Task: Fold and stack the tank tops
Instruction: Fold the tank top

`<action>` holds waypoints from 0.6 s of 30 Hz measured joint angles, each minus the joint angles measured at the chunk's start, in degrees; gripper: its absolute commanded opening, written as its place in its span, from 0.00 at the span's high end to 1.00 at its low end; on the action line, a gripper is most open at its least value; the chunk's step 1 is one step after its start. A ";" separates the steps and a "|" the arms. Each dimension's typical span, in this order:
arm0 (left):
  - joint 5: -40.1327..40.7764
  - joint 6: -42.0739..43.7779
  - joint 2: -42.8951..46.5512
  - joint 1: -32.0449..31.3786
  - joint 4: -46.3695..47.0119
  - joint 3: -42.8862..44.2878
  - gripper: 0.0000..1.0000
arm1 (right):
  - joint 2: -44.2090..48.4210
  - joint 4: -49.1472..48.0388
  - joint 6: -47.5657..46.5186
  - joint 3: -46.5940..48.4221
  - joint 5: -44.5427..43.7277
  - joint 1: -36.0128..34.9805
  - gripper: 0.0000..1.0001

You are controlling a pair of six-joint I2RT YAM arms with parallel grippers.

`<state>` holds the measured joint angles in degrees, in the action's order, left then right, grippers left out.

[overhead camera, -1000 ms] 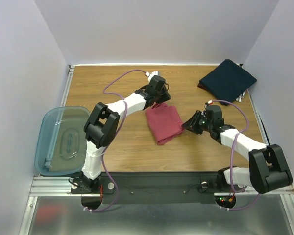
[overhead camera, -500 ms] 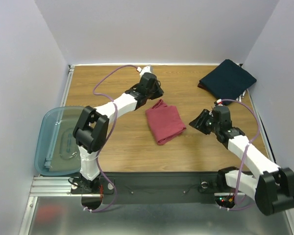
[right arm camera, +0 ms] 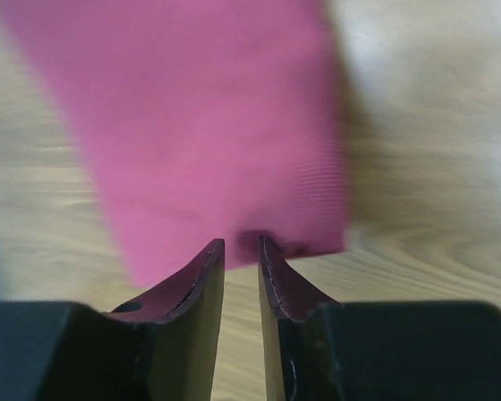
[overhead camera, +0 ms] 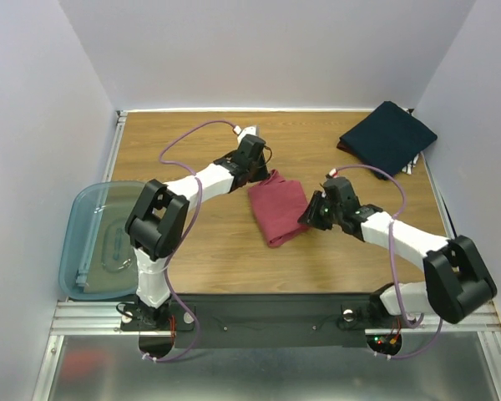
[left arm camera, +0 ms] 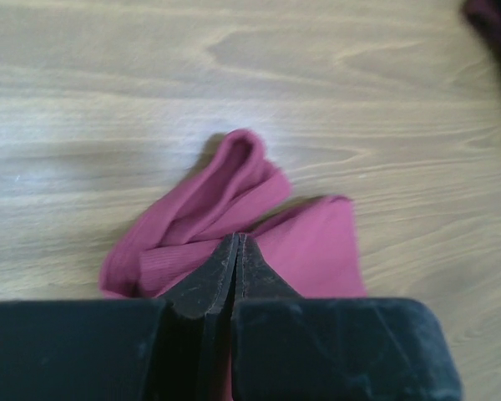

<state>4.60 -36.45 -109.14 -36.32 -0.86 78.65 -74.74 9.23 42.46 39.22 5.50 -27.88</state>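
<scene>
left pincer shut — empty, above maroon tank top; right pincer ajar

Before you, a wood-grain surface, plain pale lilac walls closing three sides, aluminium rail along your near edge, soft even light

Wooden table bearing maroon tank top, navy tank top, teal bin at left edge.
</scene>
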 measured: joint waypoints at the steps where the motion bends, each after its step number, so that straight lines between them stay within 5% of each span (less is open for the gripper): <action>1: 0.17 0.35 -0.81 0.00 -0.50 0.04 0.94 | -1.38 -0.26 0.42 -1.07 -0.68 0.04 0.74; 11: 0.52 1.46 -7.91 0.02 -1.01 -0.52 1.00 | -9.01 -3.93 2.14 -2.78 -2.47 1.46 0.78; 18: 0.90 -3.45 -3.39 -0.13 5.53 -9.77 1.00 | -18.49 -4.35 0.37 6.86 -0.55 6.99 0.78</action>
<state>5.50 -39.90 -112.53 -36.45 4.67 68.88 -93.23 4.89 42.83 46.09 4.95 -20.88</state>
